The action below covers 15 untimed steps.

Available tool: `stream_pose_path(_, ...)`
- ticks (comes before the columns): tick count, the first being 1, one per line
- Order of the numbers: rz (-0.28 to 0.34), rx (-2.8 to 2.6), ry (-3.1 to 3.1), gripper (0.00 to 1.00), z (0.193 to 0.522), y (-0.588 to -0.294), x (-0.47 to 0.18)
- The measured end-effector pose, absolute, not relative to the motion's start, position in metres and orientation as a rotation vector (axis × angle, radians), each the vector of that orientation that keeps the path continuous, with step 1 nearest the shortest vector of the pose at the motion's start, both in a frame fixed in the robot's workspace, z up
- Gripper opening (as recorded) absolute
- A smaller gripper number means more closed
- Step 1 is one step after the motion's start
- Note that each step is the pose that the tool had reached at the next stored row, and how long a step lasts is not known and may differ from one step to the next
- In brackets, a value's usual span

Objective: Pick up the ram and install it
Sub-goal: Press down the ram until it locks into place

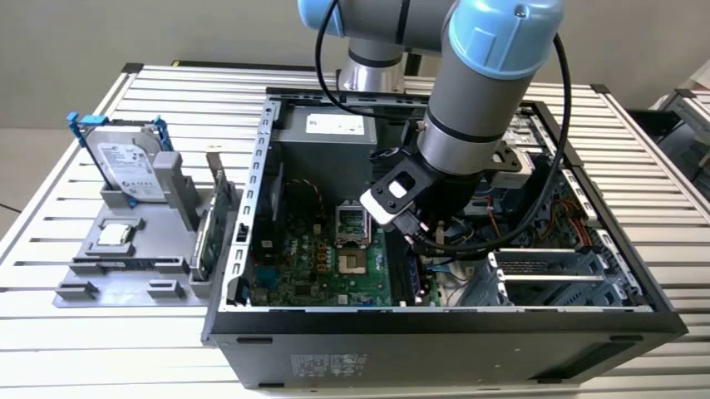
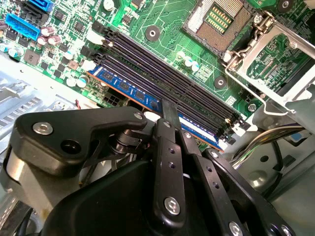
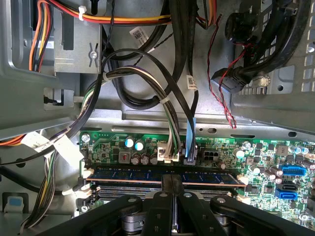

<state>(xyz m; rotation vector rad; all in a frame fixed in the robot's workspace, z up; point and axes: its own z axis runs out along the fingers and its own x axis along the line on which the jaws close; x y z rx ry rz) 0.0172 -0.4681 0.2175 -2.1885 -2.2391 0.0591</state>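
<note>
The arm reaches down into the open computer case (image 1: 444, 324) on the slatted table (image 1: 66, 349), and the pincer (image 2: 170, 115) is down at the motherboard's (image 2: 167, 19) memory slots. Its fingers stand close together, clamped on the ram (image 2: 133, 93), a thin blue-faced stick that lies along the outermost of the long black slots (image 2: 167, 81), on the side away from the processor socket (image 2: 216, 19). In the first wrist view the ram (image 3: 147, 174) stands edge-on in that slot, just below the cable connectors. So the pick-up looks done and the stick seems to be at or in its slot; whether it is pressed fully home, with the end latches snapped shut, I cannot tell. The pincer's body hides the stick's middle, and in the exterior view the arm covers the far part of the slots.
</note>
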Motion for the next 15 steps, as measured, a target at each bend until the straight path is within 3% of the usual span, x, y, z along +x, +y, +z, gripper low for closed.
stream_pose_path(15,0.060,-2.189,-2.239,0.00,0.2174,-0.4680,0.0172)
